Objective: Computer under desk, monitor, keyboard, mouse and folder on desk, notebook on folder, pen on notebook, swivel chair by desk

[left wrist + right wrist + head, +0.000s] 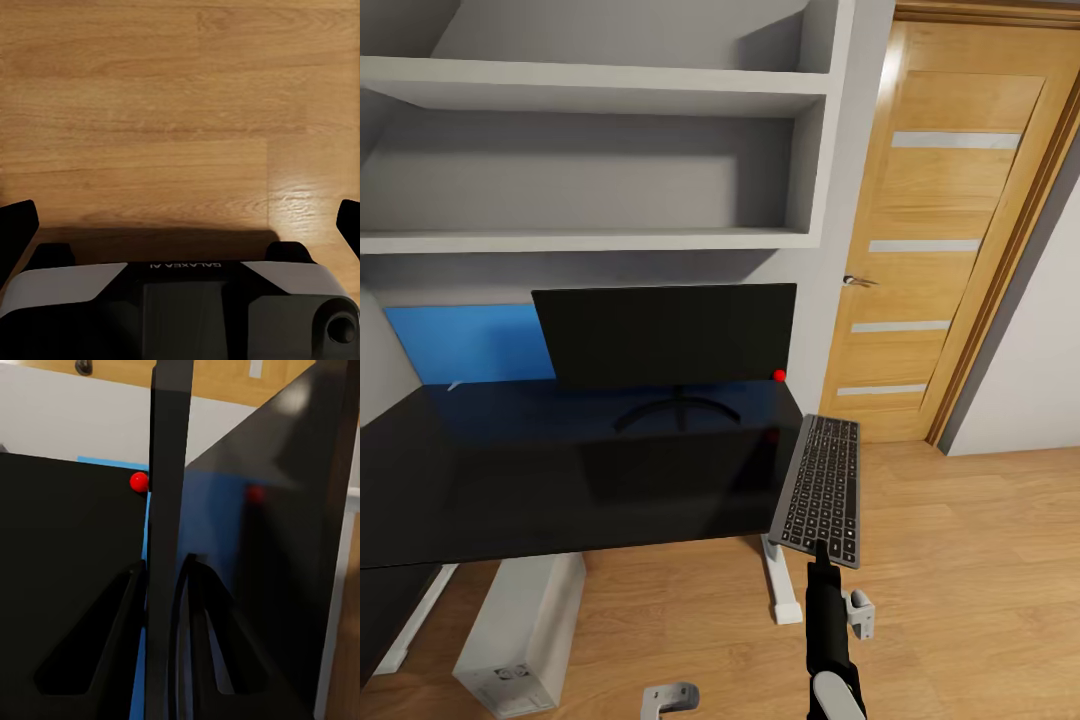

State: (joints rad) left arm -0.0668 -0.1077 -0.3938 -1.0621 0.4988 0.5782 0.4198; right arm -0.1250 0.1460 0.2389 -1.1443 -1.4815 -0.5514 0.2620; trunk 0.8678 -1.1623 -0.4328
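Pale wooden floor (980,560) spread under everything, and the left wrist view looked straight down on its planks (150,112), with the left claw (180,217) hanging above them, its two dark fingers wide apart at the picture's edges and nothing between them. Grey shelves (590,160) ran across the wall above the desk, and a wooden door (950,230) with pale strips stood at the right. The glossy black desk (540,470) took up the left and middle of the head view, with a blue panel (470,340) behind it against the wall. The black monitor (665,335) stood upright on the desk near its right end, its stand resting on the top, and a small red ball sat at its lower right corner. A light grey computer (520,630) sat on the floor under the desk. The dark keyboard (820,490) was held in the air just beside the desk's right edge, tilted, one end over the floor. The right claw (821,548) was clamped on the keyboard's near edge; in the right wrist view its fingers (112,637) pressed either side of the thin slab (169,510), with the desk top beyond.
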